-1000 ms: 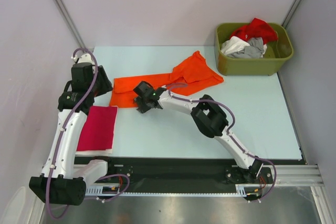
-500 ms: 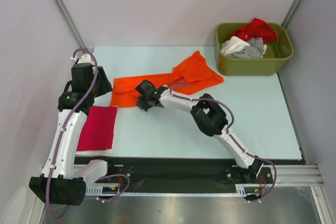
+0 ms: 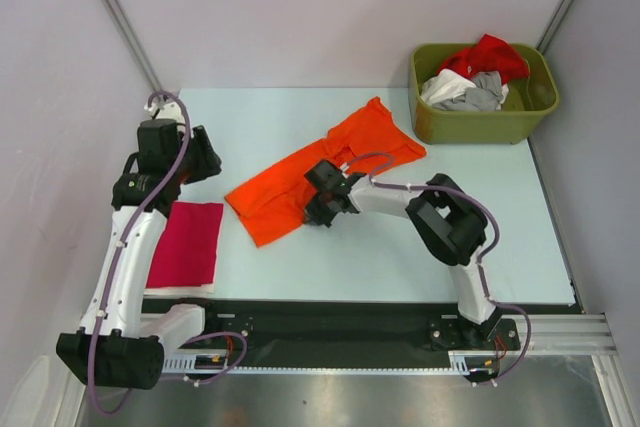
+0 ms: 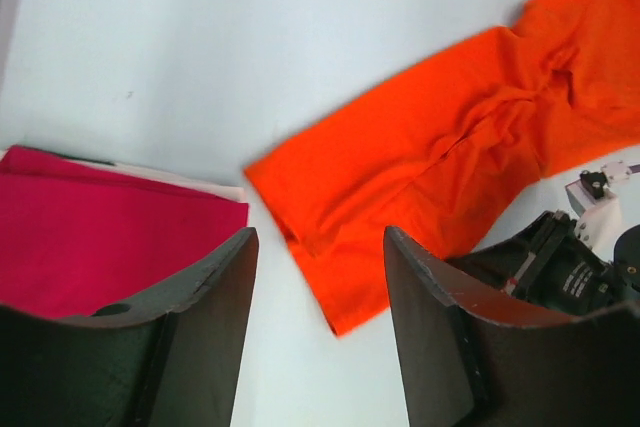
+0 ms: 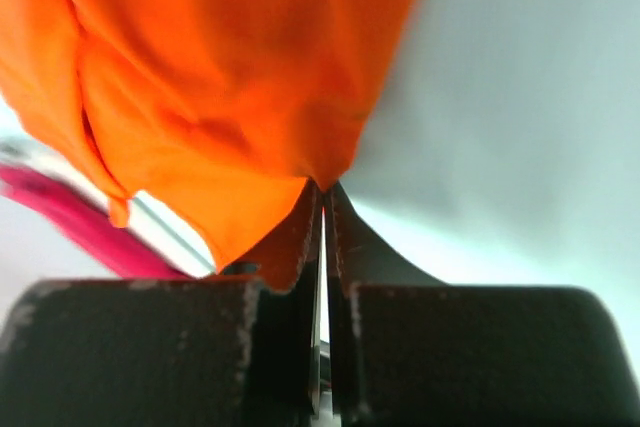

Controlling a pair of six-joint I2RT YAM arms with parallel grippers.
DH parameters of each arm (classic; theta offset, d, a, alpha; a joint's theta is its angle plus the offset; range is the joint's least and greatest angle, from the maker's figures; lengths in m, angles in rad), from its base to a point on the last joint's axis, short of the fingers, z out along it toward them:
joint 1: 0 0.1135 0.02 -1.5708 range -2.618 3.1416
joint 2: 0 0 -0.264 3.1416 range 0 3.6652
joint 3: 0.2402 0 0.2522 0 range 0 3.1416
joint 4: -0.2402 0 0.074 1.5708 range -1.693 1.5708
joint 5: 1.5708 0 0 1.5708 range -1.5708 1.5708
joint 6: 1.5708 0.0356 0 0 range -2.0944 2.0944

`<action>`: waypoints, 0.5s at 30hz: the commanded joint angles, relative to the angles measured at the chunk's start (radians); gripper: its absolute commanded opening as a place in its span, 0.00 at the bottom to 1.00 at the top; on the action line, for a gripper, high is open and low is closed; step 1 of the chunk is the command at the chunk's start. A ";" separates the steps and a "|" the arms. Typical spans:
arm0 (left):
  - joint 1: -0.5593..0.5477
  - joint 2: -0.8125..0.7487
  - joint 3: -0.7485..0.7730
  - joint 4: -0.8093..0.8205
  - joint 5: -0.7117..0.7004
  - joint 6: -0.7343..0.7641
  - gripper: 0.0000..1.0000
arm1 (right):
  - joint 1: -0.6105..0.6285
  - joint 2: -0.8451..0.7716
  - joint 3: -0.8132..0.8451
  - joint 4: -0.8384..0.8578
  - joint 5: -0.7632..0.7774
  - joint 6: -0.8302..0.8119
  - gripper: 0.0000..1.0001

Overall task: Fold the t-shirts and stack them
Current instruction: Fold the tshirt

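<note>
The bright orange t-shirt lies as a long crumpled band across the middle of the table; it also shows in the left wrist view and the right wrist view. My right gripper is shut on the orange shirt's near edge, cloth pinched between its tips. A folded magenta-red t-shirt lies flat at the near left, also in the left wrist view. My left gripper is open and empty, left of the orange shirt. Red, white and grey t-shirts sit in the bin.
The olive-green plastic bin stands at the back right corner. Metal frame posts rise at the back left and back right. The black rail runs along the near table edge.
My right gripper has pulled the orange shirt's left part to the right and nearer, swinging it round flat on the table. My left gripper has stayed at the left.
</note>
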State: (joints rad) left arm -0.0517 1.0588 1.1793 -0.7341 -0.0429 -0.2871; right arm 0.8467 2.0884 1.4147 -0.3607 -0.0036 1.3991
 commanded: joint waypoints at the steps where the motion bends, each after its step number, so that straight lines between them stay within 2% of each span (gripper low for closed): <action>1: 0.007 0.010 -0.007 0.051 0.147 0.051 0.59 | 0.005 -0.077 -0.137 -0.034 -0.105 -0.225 0.00; 5: 0.007 0.036 -0.039 0.050 0.213 0.048 0.59 | 0.002 -0.224 -0.272 -0.030 -0.156 -0.478 0.00; 8: 0.004 0.036 -0.098 0.061 0.270 0.036 0.59 | 0.008 -0.309 -0.362 -0.060 -0.196 -0.590 0.00; 12: -0.013 0.049 -0.182 0.085 0.359 0.023 0.62 | 0.029 -0.508 -0.496 -0.076 -0.199 -0.730 0.01; 13: -0.022 0.058 -0.199 0.097 0.379 0.023 0.62 | 0.032 -0.546 -0.546 -0.092 -0.185 -0.735 0.06; 15: -0.057 0.070 -0.245 0.108 0.412 0.010 0.62 | 0.031 -0.609 -0.594 -0.093 -0.199 -0.738 0.11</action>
State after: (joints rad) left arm -0.0692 1.1160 0.9768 -0.6670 0.2615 -0.2703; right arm 0.8673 1.5852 0.8730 -0.4072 -0.1749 0.7746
